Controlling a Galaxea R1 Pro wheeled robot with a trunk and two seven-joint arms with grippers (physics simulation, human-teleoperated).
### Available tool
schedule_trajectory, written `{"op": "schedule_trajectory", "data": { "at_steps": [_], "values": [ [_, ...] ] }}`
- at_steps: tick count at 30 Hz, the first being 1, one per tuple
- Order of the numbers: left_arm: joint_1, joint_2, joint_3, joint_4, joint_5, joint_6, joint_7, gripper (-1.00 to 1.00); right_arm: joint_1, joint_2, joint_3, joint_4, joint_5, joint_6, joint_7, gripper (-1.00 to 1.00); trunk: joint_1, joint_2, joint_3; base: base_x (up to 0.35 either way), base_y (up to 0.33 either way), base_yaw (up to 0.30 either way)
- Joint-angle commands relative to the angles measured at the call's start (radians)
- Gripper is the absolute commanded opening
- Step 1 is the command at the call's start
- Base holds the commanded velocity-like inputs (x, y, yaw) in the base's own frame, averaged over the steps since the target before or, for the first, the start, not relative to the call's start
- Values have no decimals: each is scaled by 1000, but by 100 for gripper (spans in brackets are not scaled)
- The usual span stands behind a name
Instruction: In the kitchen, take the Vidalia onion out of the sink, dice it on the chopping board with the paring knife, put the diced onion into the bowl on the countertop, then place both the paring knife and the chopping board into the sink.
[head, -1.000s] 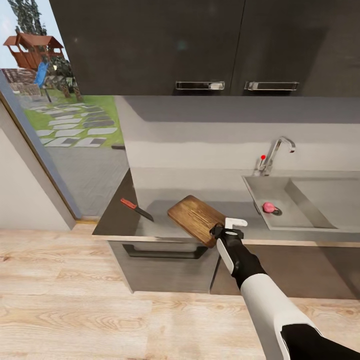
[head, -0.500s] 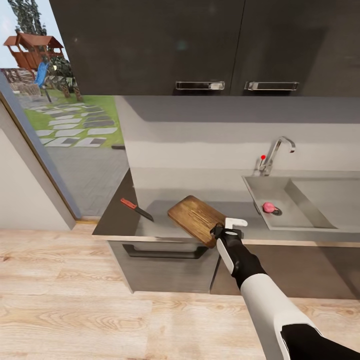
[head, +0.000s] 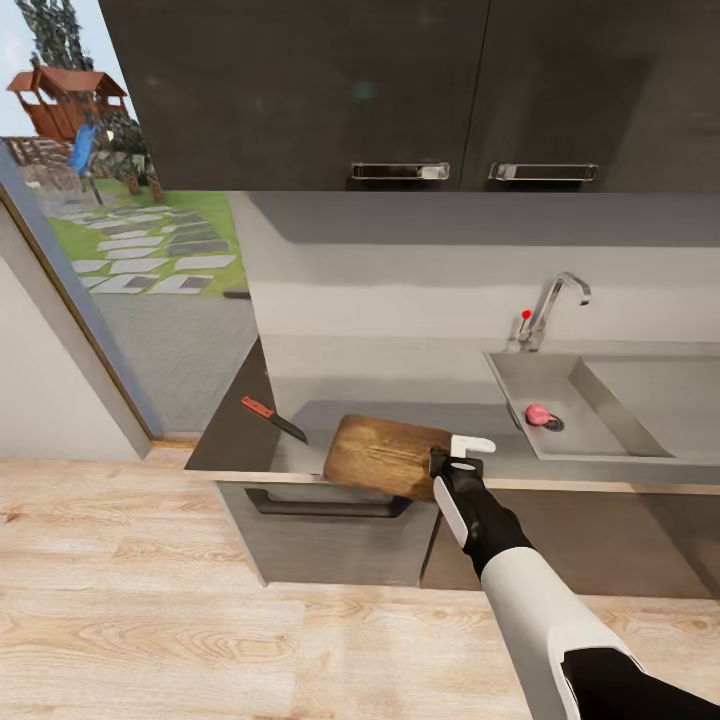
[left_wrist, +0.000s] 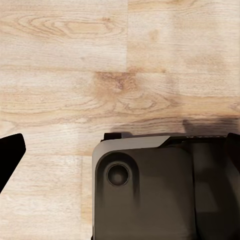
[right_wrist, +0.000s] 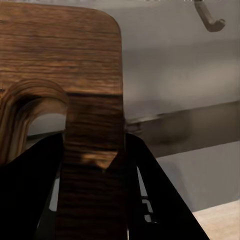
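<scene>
— Why pinched on the chopping board (head: 385, 455) with the right gripper (head: 455, 462), and not on the Vidalia onion (head: 537, 412)?

— Looks like squaring up the work surface first. Fingers pressed onto the board's right end, wood plainly squeezed between the two dark fingers (right_wrist: 30, 190) in the right wrist view, next to the curved handle cut-out. Lying flat on the countertop (head: 240, 440), close to the front edge, within easy reach

— And the onion?

— Sitting in the sink (head: 600, 420), right by the drain, below the faucet (head: 555, 300). Well apart from the board, not yet fetched

— Why leave the paring knife (head: 272, 418) where it is?

— Parked just left of the board, not touching it, blade pointing toward the board. Handy for the left side later, probably. No need for it before the onion arrives

— Left gripper (left_wrist: 121, 152) doing anything?

— Hanging low over the plank floor beside the robot's own dark base. Dark tips far apart at the edges of its wrist view, so spread and carrying nothing, by the look of it

— Risk?

— Board near the lip; could tip off if dragged further outward
</scene>
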Motion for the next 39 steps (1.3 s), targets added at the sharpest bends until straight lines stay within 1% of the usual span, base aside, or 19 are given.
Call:
{"op": "schedule_trajectory", "data": {
  "at_steps": [1,10,16,21,39],
  "values": [
    [0,0,0,-1,0,-2,-1,100,-1,0,0,-2,-7,4,-5,-100,1,-2,-2,0,0,0],
    [0,0,0,-1,0,-2,-1,100,-1,0,-1,-3,-7,4,-5,-100,1,-2,-2,0,0,0],
    [0,0,0,-1,0,0,0,100,-1,1,-1,-7,-8,5,-5,-100,1,-2,-1,315,0,0],
    [0,0,0,0,0,-1,-1,100,-1,2,-1,-12,-8,6,-7,-100,1,-2,5,225,0,0],
    [0,0,0,0,0,0,1,100,-1,3,0,-13,-15,8,-7,-100,1,-2,31,9,-3,0]
  ]
}}
